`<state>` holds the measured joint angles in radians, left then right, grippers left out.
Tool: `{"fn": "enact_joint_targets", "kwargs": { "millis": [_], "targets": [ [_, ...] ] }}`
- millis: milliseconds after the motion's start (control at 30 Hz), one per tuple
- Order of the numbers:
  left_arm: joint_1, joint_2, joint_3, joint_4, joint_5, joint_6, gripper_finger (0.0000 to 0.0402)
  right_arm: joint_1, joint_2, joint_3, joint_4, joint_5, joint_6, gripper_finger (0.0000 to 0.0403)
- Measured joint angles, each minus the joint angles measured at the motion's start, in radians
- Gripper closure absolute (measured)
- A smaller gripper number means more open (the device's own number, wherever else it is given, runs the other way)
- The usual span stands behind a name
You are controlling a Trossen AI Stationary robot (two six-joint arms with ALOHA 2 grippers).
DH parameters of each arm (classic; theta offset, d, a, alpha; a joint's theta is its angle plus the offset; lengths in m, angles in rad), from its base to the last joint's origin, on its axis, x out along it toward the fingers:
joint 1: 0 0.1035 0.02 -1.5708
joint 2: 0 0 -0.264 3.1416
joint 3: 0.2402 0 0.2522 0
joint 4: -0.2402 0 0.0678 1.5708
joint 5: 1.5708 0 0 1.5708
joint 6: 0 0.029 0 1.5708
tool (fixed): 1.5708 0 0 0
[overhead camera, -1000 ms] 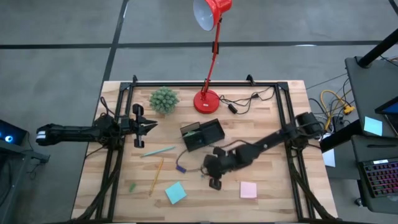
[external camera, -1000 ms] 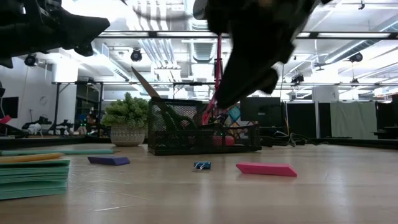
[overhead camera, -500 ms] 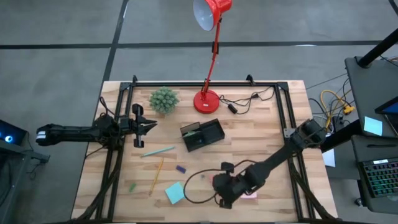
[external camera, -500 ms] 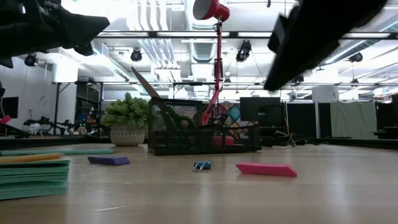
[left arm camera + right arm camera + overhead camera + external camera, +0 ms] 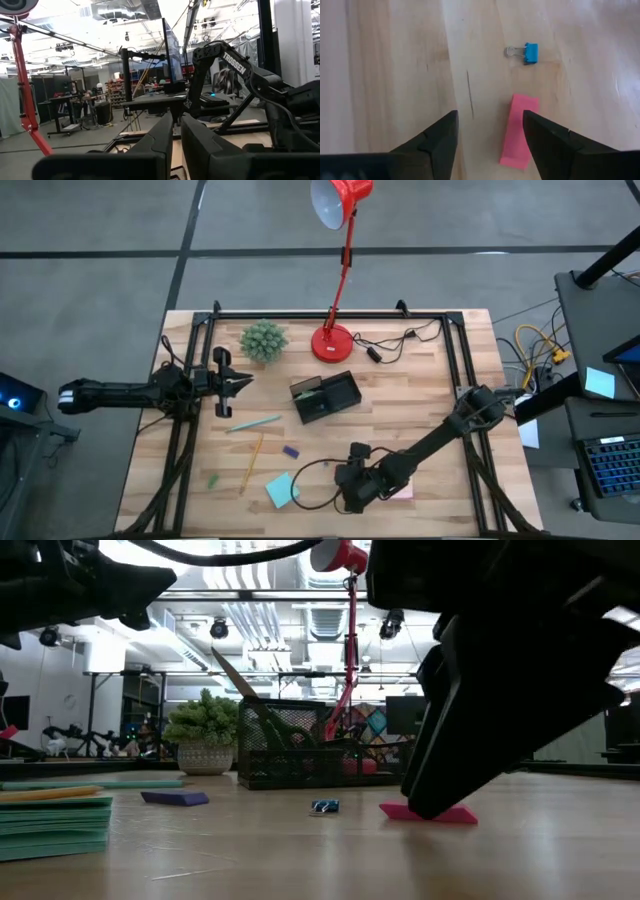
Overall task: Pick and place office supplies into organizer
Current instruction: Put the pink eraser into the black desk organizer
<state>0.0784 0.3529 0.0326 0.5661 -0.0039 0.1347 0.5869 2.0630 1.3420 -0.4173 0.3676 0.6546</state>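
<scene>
Since a second ago the right end effector [image 5: 352, 492] has swung from the middle of the table [image 5: 420, 395], just below the organizer [image 5: 326, 397], down toward six o'clock, and its fingers have spread from nearly closed to about half open. It now hangs low over the front part of the table, holding nothing. In the right wrist view the two dark fingers [image 5: 440, 137] straddle a pink eraser [image 5: 519, 131] lying flat on the wood, with a small blue binder clip [image 5: 526, 52] just beyond it. From the low view the arm's bulk sits right over the eraser [image 5: 432, 812], with the clip [image 5: 324, 806] at its nine o'clock.

The left end effector [image 5: 238, 381] has not moved: it waits at the table's nine o'clock edge, fingers narrow and empty.

The organizer stands at the centre, scissors handles showing inside it. At its seven to eight o'clock lie a pale green pen [image 5: 253, 422], a yellow pencil [image 5: 251, 462], a purple eraser [image 5: 291, 451] and a blue sticky-note pad [image 5: 280, 489]. A pink pad [image 5: 403, 491] peeks out beside the right arm. A red lamp [image 5: 333, 340] and a green plant [image 5: 263, 339] stand at twelve o'clock.
</scene>
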Motion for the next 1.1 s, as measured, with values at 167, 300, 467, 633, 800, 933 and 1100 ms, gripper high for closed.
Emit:
{"fn": "enact_joint_targets", "kwargs": {
  "millis": [167,300,467,633,800,933,1100],
  "targets": [
    [0.0,-0.002,0.0,0.0,0.001,-0.001,0.0379,-0.019,-0.014,-0.002,-0.026,0.001,0.004,0.0192],
    [0.0,0.0,0.0,-0.001,0.001,-0.001,0.0379,-0.037,-0.02,-0.003,-0.054,-0.006,0.033,0.0192],
    [0.0,0.0,0.0,0.0,0.001,-0.001,0.0379,-0.057,-0.017,-0.01,-0.066,-0.103,0.045,0.0186],
    [0.0,0.0,0.0,0.0,0.001,-0.001,0.0379,-0.06,-0.017,-0.016,-0.074,-0.108,0.049,0.0188],
    [0.0,0.0,0.0,0.0,0.001,-0.001,0.0379,-0.06,-0.017,-0.019,-0.083,-0.105,0.049,0.0198],
    [0.0,0.0,0.0,0.0,0.001,0.0,0.0379,-0.06,-0.018,-0.021,-0.105,-0.105,0.051,0.0212],
    [0.0,0.0,0.0,0.001,0.0,0.0,0.0379,-0.06,-0.02,-0.031,-0.116,-0.109,0.052,0.0233]
  ]
}}
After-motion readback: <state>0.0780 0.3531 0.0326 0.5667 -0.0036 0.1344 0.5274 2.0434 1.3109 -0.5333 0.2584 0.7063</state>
